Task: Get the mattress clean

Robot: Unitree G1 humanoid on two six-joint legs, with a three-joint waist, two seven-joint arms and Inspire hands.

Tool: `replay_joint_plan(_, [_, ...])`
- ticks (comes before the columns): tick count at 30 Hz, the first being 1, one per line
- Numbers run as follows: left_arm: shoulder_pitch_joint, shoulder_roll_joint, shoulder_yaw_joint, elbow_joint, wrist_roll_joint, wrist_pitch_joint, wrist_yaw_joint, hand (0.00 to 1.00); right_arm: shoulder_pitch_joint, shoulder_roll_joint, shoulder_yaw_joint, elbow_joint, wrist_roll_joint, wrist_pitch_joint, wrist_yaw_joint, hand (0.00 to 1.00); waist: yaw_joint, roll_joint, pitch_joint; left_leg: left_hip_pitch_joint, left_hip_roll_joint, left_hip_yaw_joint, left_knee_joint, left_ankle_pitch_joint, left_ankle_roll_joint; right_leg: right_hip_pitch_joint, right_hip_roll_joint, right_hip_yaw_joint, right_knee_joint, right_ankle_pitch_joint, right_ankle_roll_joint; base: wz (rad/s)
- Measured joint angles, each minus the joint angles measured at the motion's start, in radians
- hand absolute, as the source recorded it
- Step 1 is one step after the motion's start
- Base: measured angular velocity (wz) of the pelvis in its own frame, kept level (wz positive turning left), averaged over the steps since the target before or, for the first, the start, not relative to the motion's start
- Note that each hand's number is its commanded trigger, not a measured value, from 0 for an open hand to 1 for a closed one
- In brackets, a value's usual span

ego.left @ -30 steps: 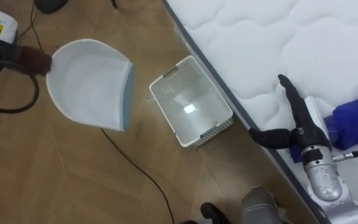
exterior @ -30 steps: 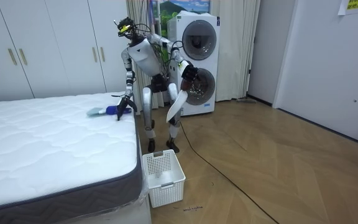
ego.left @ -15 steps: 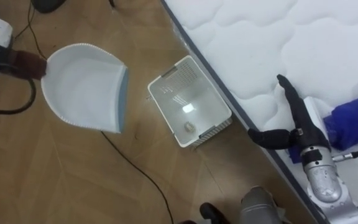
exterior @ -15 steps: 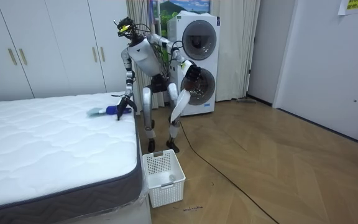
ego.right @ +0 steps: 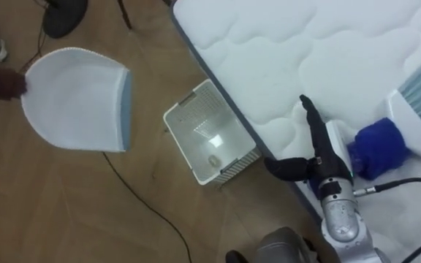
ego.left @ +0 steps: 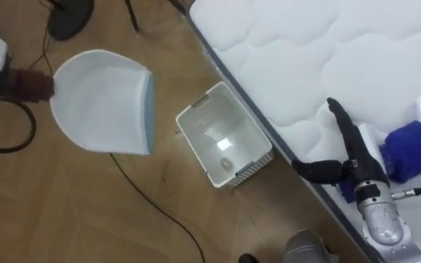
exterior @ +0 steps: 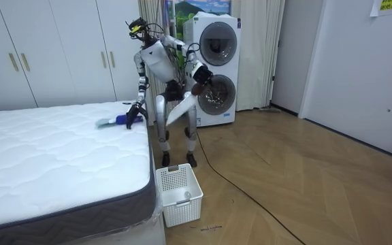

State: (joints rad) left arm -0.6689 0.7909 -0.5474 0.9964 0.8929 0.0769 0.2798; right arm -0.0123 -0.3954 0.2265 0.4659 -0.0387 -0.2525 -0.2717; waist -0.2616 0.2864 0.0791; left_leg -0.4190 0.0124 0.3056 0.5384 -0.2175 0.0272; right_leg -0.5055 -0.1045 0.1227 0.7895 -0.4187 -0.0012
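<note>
Stands on the wooden floor (exterior: 284, 177) at the corner of the bed (ego.left: 320, 51), in front of two stacked washing machines (exterior: 214, 61), and leans toward the bed.

Rests the right hand (ego.left: 353, 157) on the bed's quilted white top, close to its edge. Keeps the dark fingers (ego.left: 340, 120) straight, pointing up the bed, with the thumb spread sideways out over the edge. Grips nothing there.

Just beside that hand, on the side away from the edge: the brush (ego.right: 382, 150), lying on the bed with its blue body toward the hand and its pale bristles fanned away from it. Touching the hand or not: cannot tell.

Holds the dustpan (ego.left: 101, 102) up off the floor with the left hand (exterior: 199, 86), out to the robot's left and well apart from the bed, gripping its brown handle (ego.left: 29, 84) as far as the room view shows. A white pan with a blue-grey lip turned toward the bed, its open face up toward the head camera.

Down on the floor, hard against the bed's side, between dustpan and right hand in the eye views: a white slatted basket (ego.left: 253, 166), with one small pale piece (ego.left: 225, 164) on its bottom.

Beyond the bed in the room view: white wardrobe doors (exterior: 46, 54).
</note>
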Motion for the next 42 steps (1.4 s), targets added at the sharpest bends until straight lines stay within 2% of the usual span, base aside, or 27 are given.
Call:
replay_joint_plan(2, [0.053, -0.003, 0.035, -0.048, -0.009, -0.039, 0.036, 1.00, -0.010, 0.012, 0.003, 0.036, 0.005, -0.009, -0.001, 0.00, 0.022, -0.025, -0.0061, 0.008, -0.005, -0.061, -0.009, -0.006, -0.012, 0.001, 0.030, 0.040, -0.027, 0.024, 0.005, -0.75])
replay_joint_plan(4, [0.075, -0.003, 0.053, -0.082, -0.011, -0.062, 0.047, 1.00, -0.007, 0.022, -0.001, 0.044, 0.020, -0.009, -0.011, 0.00, 0.024, -0.034, -0.0131, 0.008, -0.002, -0.093, -0.010, -0.008, -0.016, 0.012, 0.044, 0.047, -0.062, 0.044, 0.010, -0.46])
replay_joint_plan(7, [0.129, -0.011, 0.101, -0.199, -0.019, -0.064, 0.067, 1.00, 0.020, 0.041, -0.025, 0.049, 0.045, -0.001, -0.037, 0.00, 0.024, -0.042, -0.0199, 0.032, -0.001, -0.118, -0.031, -0.008, -0.016, 0.053, 0.060, 0.066, -0.135, 0.081, 0.028, -0.28])
replay_joint_plan(9, [0.145, -0.036, 0.109, -0.258, -0.021, -0.073, 0.069, 1.00, 0.033, 0.048, -0.043, 0.073, 0.059, 0.005, -0.045, 0.00, 0.025, -0.048, -0.0260, 0.066, -0.005, -0.115, -0.052, -0.009, -0.014, 0.089, 0.057, 0.078, -0.172, 0.094, 0.045, -0.23])
replay_joint_plan(12, [0.220, -0.076, 0.157, -0.409, -0.086, -0.096, 0.084, 1.00, 0.057, 0.050, -0.064, 0.078, 0.093, 0.016, -0.053, 0.00, 0.052, -0.058, -0.0357, 0.110, -0.011, -0.114, -0.085, -0.013, -0.007, 0.125, 0.057, 0.100, -0.237, 0.131, 0.063, -0.51])
replay_joint_plan(13, [0.243, -0.080, 0.159, -0.456, -0.136, -0.120, 0.086, 1.00, 0.067, 0.051, -0.064, 0.071, 0.094, 0.024, -0.056, 0.00, 0.052, -0.063, -0.0392, 0.124, -0.011, -0.113, -0.098, -0.016, -0.003, 0.135, 0.055, 0.097, -0.256, 0.143, 0.069, -0.43])
replay_joint_plan(16, [0.311, -0.110, 0.196, -0.557, -0.186, -0.155, 0.086, 1.00, 0.100, 0.057, -0.074, 0.065, 0.084, 0.037, -0.056, 0.00, 0.075, -0.094, -0.0556, 0.175, -0.005, -0.067, -0.136, -0.028, 0.005, 0.138, 0.057, 0.098, -0.288, 0.175, 0.076, -0.74])
replay_joint_plan(18, [0.368, -0.139, 0.216, -0.607, -0.218, -0.158, 0.086, 1.00, 0.118, 0.057, -0.074, 0.042, 0.114, 0.050, -0.053, 0.00, 0.108, -0.105, -0.0608, 0.223, 0.009, -0.020, -0.151, -0.049, 0.003, 0.140, 0.058, 0.048, -0.298, 0.208, 0.071, -1.38])
replay_joint_plan(19, [0.405, -0.166, 0.232, -0.625, -0.232, -0.162, 0.083, 1.00, 0.119, 0.064, -0.073, 0.037, 0.123, 0.055, -0.051, 0.00, 0.133, -0.115, -0.0632, 0.264, 0.019, 0.024, -0.168, -0.058, 0.002, 0.142, 0.047, -0.023, -0.306, 0.235, 0.057, -1.73])
replay_joint_plan(20, [0.438, -0.200, 0.257, -0.626, -0.238, -0.172, 0.083, 1.00, 0.119, 0.084, -0.070, 0.037, 0.121, 0.057, -0.050, 0.00, 0.156, -0.130, -0.0632, 0.316, 0.030, 0.084, -0.196, -0.060, -0.002, 0.148, 0.022, -0.144, -0.307, 0.258, 0.028, -1.80])
replay_joint_plan(21, [0.453, -0.218, 0.271, -0.626, -0.244, -0.175, 0.083, 1.00, 0.120, 0.093, -0.067, 0.037, 0.121, 0.058, -0.046, 0.00, 0.166, -0.138, -0.0640, 0.336, 0.030, 0.102, -0.208, -0.062, -0.004, 0.157, 0.010, -0.203, -0.309, 0.268, 0.014, -1.79])
replay_joint_plan(22, [0.476, -0.243, 0.291, -0.628, -0.255, -0.181, 0.083, 1.00, 0.120, 0.102, -0.054, 0.037, 0.121, 0.058, -0.037, 0.00, 0.181, -0.154, -0.0676, 0.363, 0.035, 0.118, -0.226, -0.065, -0.005, 0.158, -0.009, -0.299, -0.314, 0.288, -0.015, -1.62])
replay_joint_plan(23, [0.492, -0.261, 0.309, -0.633, -0.268, -0.187, 0.083, 1.00, 0.120, 0.107, -0.044, 0.035, 0.123, 0.058, -0.027, 0.00, 0.189, -0.168, -0.0682, 0.379, 0.044, 0.155, -0.235, -0.070, -0.008, 0.163, -0.016, -0.366, -0.330, 0.313, -0.037, -1.47])
replay_joint_plan(24, [0.498, -0.266, 0.314, -0.637, -0.276, -0.187, 0.084, 1.00, 0.120, 0.112, -0.042, 0.035, 0.131, 0.058, -0.021, 0.00, 0.191, -0.173, -0.0689, 0.383, 0.050, 0.172, -0.236, -0.071, -0.010, 0.167, -0.018, -0.395, -0.343, 0.322, -0.047, -1.19])
replay_joint_plan(25, [0.515, -0.281, 0.326, -0.654, -0.280, -0.188, 0.084, 1.00, 0.121, 0.122, -0.042, 0.036, 0.154, 0.058, -0.011, 0.00, 0.191, -0.187, -0.0692, 0.398, 0.066, 0.226, -0.243, -0.073, -0.011, 0.176, -0.017, -0.433, -0.359, 0.338, -0.060, -1.12])
replay_joint_plan(26, [0.540, -0.301, 0.341, -0.676, -0.281, -0.189, 0.084, 1.00, 0.122, 0.124, -0.042, 0.037, 0.157, 0.059, -0.004, 0.00, 0.200, -0.194, -0.0709, 0.420, 0.079, 0.284, -0.248, -0.080, -0.018, 0.178, -0.022, -0.457, -0.331, 0.327, -0.069, -1.12])
replay_joint_plan(28, [0.577, -0.325, 0.349, -0.709, -0.306, -0.193, 0.084, 1.00, 0.121, 0.123, -0.042, 0.035, 0.156, 0.058, -0.004, 0.00, 0.203, -0.197, -0.0719, 0.453, 0.094, 0.339, -0.246, -0.091, -0.034, 0.214, -0.024, -0.475, -0.267, 0.256, -0.051, -0.96])
replay_joint_plan(29, [0.593, -0.340, 0.349, -0.725, -0.330, -0.195, 0.085, 1.00, 0.121, 0.122, -0.040, 0.032, 0.156, 0.057, -0.008, 0.00, 0.206, -0.201, -0.0722, 0.468, 0.101, 0.355, -0.242, -0.097, -0.046, 0.236, -0.010, -0.472, -0.288, 0.238, -0.054, -0.71])
replay_joint_plan(31, [0.613, -0.359, 0.349, -0.739, -0.363, -0.206, 0.086, 1.00, 0.123, 0.119, -0.034, 0.031, 0.157, 0.054, -0.006, 0.00, 0.201, -0.201, -0.0729, 0.472, 0.115, 0.342, -0.221, -0.105, -0.059, 0.248, 0.022, -0.459, -0.339, 0.240, -0.076, -0.52])
replay_joint_plan(32, [0.624, -0.361, 0.350, -0.744, -0.379, -0.216, 0.084, 0.92, 0.124, 0.121, -0.031, 0.024, 0.155, 0.054, 0.000, 0.00, 0.208, -0.204, -0.0728, 0.466, 0.123, 0.317, -0.212, -0.105, -0.060, 0.248, 0.043, -0.448, -0.361, 0.250, -0.091, -0.58])
replay_joint_plan(33, [0.626, -0.362, 0.350, -0.744, -0.381, -0.216, 0.082, 0.61, 0.123, 0.122, -0.030, 0.023, 0.152, 0.053, 0.005, 0.00, 0.211, -0.206, -0.0718, 0.464, 0.128, 0.304, -0.205, -0.104, -0.060, 0.250, 0.052, -0.442, -0.369, 0.253, -0.095, -0.54])
replay_joint_plan(34, [0.634, -0.371, 0.351, -0.742, -0.381, -0.216, 0.073, 0.51, 0.125, 0.123, -0.030, 0.023, 0.149, 0.051, 0.019, 0.00, 0.208, -0.208, -0.0715, 0.466, 0.135, 0.267, -0.191, -0.104, -0.061, 0.266, 0.067, -0.437, -0.379, 0.257, -0.098, -0.34])
replay_joint_plan(35, [0.643, -0.385, 0.352, -0.742, -0.383, -0.216, 0.060, 0.30, 0.127, 0.122, -0.033, 0.023, 0.145, 0.047, 0.031, 0.00, 0.203, -0.210, -0.0709, 0.475, 0.136, 0.253, -0.175, -0.104, -0.061, 0.279, 0.075, -0.428, -0.382, 0.255, -0.100, -0.27])
replay_joint_plan(37, [0.658, -0.395, 0.352, -0.742, -0.395, -0.224, 0.051, 0.26, 0.131, 0.121, -0.033, 0.023, 0.145, 0.040, 0.043, 0.00, 0.195, -0.215, -0.0692, 0.484, 0.142, 0.240, -0.151, -0.103, -0.062, 0.294, 0.090, -0.408, -0.394, 0.251, -0.104, -0.34])
replay_joint_plan(38, [0.678, -0.396, 0.360, -0.743, -0.409, -0.237, 0.050, 0.18, 0.133, 0.122, -0.032, 0.023, 0.141, 0.035, 0.052, 0.00, 0.191, -0.219, -0.0691, 0.486, 0.149, 0.237, -0.133, -0.102, -0.063, 0.299, 0.100, -0.394, -0.396, 0.248, -0.109, -0.41])
replay_joint_plan(39, [0.690, -0.397, 0.364, -0.743, -0.413, -0.240, 0.049, 0.00, 0.135, 0.122, -0.032, 0.023, 0.141, 0.034, 0.059, 0.00, 0.189, -0.221, -0.0688, 0.485, 0.152, 0.234, -0.123, -0.102, -0.064, 0.299, 0.105, -0.384, -0.397, 0.247, -0.110, -0.44])
replay_joint_plan(42, [0.743, -0.418, 0.378, -0.743, -0.432, -0.240, 0.032, 0.00, 0.156, 0.117, -0.033, 0.023, 0.120, 0.035, 0.075, 0.00, 0.190, -0.234, -0.0692, 0.468, 0.153, 0.144, -0.055, -0.093, -0.072, 0.311, 0.133, -0.319, -0.399, 0.242, -0.118, -0.50])
